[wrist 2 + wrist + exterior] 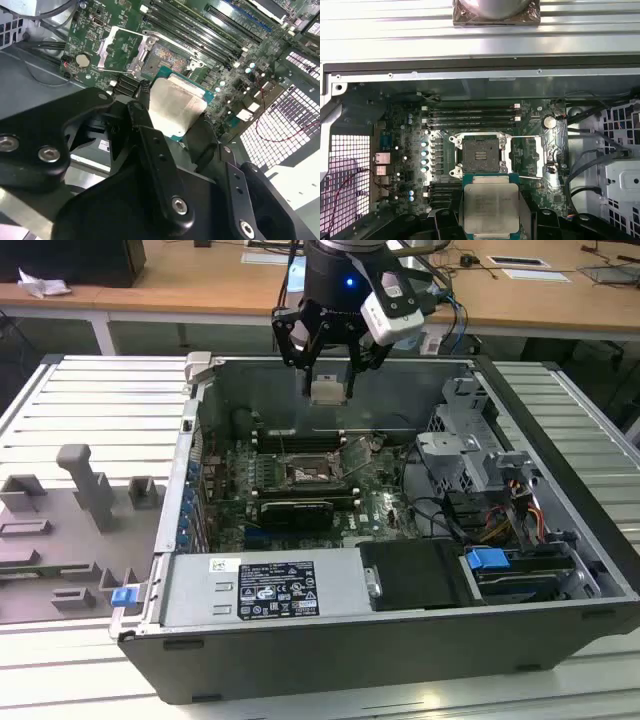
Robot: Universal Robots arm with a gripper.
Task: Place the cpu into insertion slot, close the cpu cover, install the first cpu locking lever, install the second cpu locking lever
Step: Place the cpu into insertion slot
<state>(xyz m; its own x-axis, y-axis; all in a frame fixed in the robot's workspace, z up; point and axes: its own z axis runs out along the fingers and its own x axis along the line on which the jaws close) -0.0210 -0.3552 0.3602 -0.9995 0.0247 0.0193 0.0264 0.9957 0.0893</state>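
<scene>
The cpu [491,207] is held clamped between the fingers of the gripper [328,386], above the open computer case [300,660] and apart from the bare insertion slot [481,152], beside which the cpu cover [140,52] is seen swung open.

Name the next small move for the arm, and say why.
Probably ease the cpu down over the insertion slot: the end effector grips it well above the motherboard, and the first wrist view shows the slot open, offset from the chip.
</scene>
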